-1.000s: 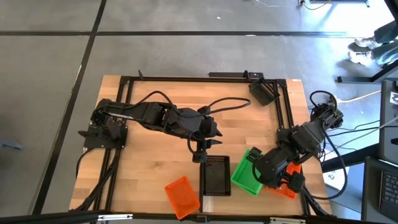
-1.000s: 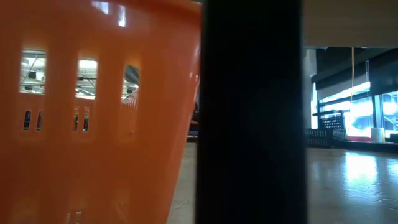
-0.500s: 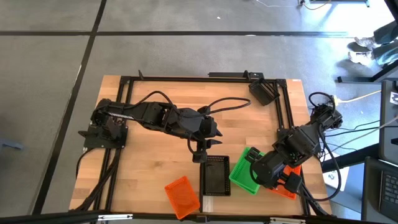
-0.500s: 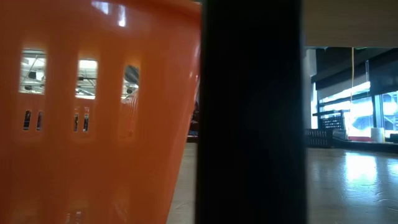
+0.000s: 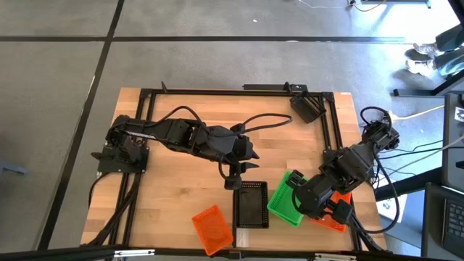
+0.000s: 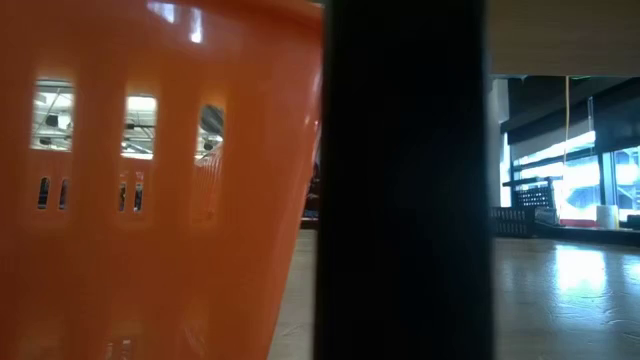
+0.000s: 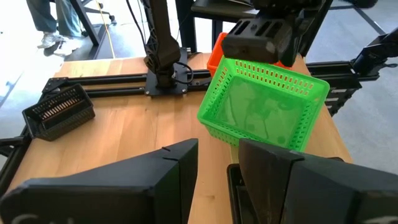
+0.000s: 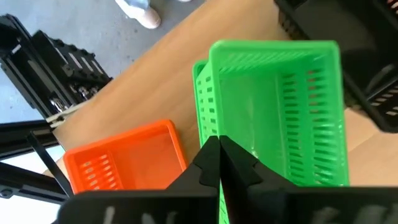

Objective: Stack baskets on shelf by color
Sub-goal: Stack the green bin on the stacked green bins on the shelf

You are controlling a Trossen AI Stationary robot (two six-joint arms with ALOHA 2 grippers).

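Gripping green basket (image 5: 285,200) rim, right pincer (image 5: 308,205), tilted

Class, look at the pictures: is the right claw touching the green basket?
Touching. The right wrist view shows the right claw shut on the rim of the green basket; the left wrist view shows that basket tilted off the table.

- Even, bright overhead light on the table (image 5: 181,145) — shadows faint.
- Low view: an orange basket (image 6: 150,180) sits close and blurred, light glowing through its slots; windows (image 6: 570,170) behind glare white.
- Wrist views: near fingers (image 7: 161,180) soft, out of focus.
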